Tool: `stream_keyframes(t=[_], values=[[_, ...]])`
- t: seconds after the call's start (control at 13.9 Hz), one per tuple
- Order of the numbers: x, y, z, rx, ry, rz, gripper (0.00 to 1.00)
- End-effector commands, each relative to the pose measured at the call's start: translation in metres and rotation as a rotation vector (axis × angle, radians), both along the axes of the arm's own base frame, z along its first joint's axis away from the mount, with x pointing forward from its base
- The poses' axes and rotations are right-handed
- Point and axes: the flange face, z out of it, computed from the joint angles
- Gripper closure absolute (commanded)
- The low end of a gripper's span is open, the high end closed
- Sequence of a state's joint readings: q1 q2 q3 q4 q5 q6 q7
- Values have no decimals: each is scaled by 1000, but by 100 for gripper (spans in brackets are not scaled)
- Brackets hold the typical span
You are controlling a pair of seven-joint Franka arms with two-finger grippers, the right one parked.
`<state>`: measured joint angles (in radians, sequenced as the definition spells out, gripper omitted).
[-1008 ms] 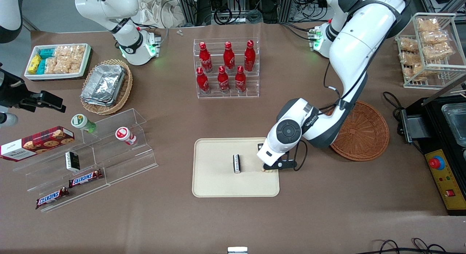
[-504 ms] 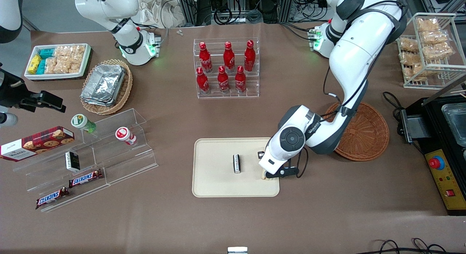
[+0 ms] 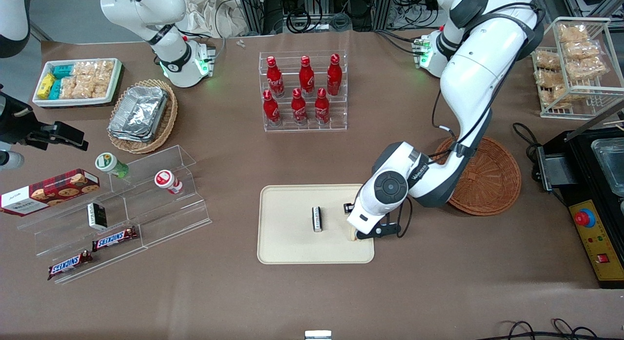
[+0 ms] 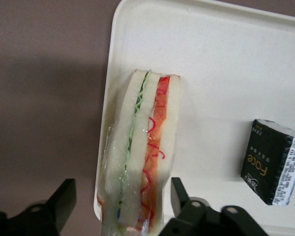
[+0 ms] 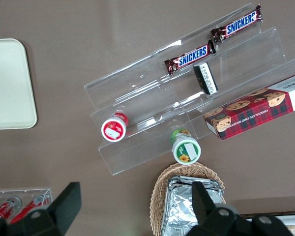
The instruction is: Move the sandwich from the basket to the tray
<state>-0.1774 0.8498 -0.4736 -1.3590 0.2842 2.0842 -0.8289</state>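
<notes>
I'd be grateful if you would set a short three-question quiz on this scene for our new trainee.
1. True or false: the sandwich lies wholly inside the tray.
2. How do the fingers of the gripper stand? A) clamped on the bread B) spread, apart from the bread
3. What else lies on the tray?

Key:
1. False; it overhangs the rim.
2. B.
3. A small black packet.
</notes>
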Motion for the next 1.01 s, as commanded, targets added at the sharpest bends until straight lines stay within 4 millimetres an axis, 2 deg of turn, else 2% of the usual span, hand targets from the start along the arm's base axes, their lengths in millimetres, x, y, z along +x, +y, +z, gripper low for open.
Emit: stream_keyframes(t=[0.0, 0.14, 0.22, 0.29, 0.36, 0.43, 0.5, 0.58, 0.65, 0.72, 0.94], values=[[6, -4, 17, 5, -34, 26, 0], [12, 2, 58, 4, -84, 69, 0], [17, 19, 83, 18, -104, 88, 0], [23, 47, 97, 46, -90, 110, 0], [13, 57, 118, 88, -78, 94, 0], [7, 72, 140, 108, -86, 83, 0], [4, 97, 160, 113, -97, 80, 0], [-7, 108, 179, 116, -108, 59, 0], [-18, 129, 193, 129, -103, 42, 0], [-30, 159, 201, 151, -106, 30, 0], [-62, 252, 251, 47, -105, -51, 0]])
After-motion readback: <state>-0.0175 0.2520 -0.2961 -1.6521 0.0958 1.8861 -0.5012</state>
